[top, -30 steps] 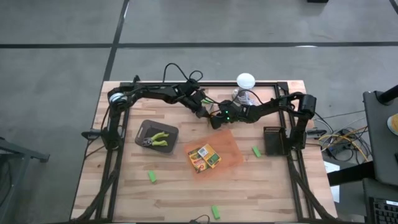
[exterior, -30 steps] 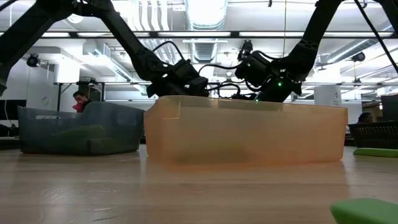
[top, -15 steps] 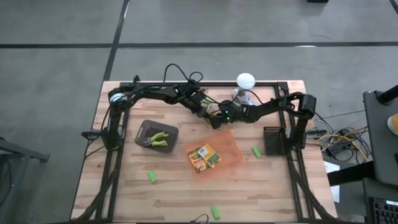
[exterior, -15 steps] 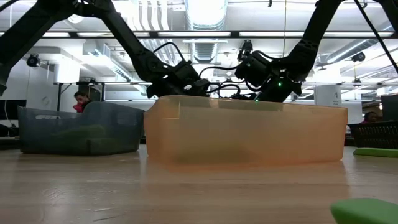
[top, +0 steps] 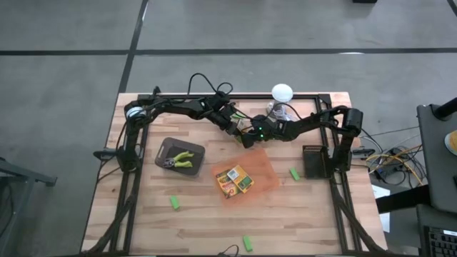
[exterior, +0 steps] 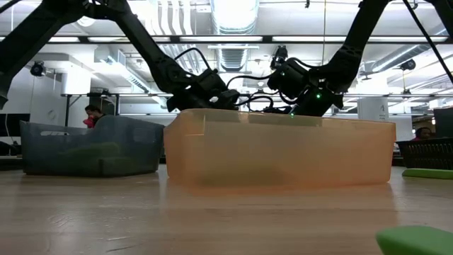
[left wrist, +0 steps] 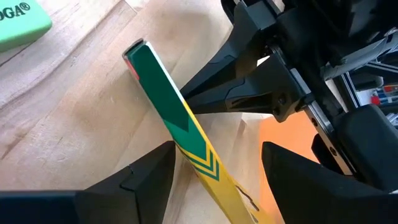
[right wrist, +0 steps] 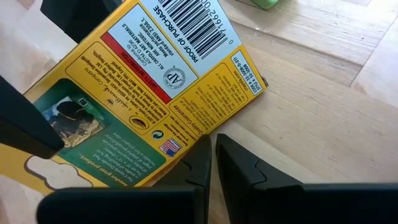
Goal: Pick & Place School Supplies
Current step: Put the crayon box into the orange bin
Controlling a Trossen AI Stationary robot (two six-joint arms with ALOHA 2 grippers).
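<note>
On the left of the wooden bench (top: 143,214) sits a dark bin (top: 180,157) with one pair of pliers (top: 182,160) in it, with lime-green handles. A small green piece (top: 174,203) lies on the wood in front of the bin, and another green piece (top: 247,243) lies near the front edge. The left gripper (top: 240,127) reaches to the middle back of the bench, just behind the orange tray (top: 263,171). Its jaws stand wide apart, one on each side of a crayon box (left wrist: 177,115) that is held up on its thin edge, and they do not squeeze it. More crayon boxes (top: 235,180) lie flat in the orange tray. The right gripper (top: 250,137) meets the left one at the same spot, and its jaws are pressed together on a corner of that crayon box. A white lamp (top: 282,93) stands at the back. One more green piece (top: 294,173) lies right of the tray, beside a black basket (top: 313,161).
</note>
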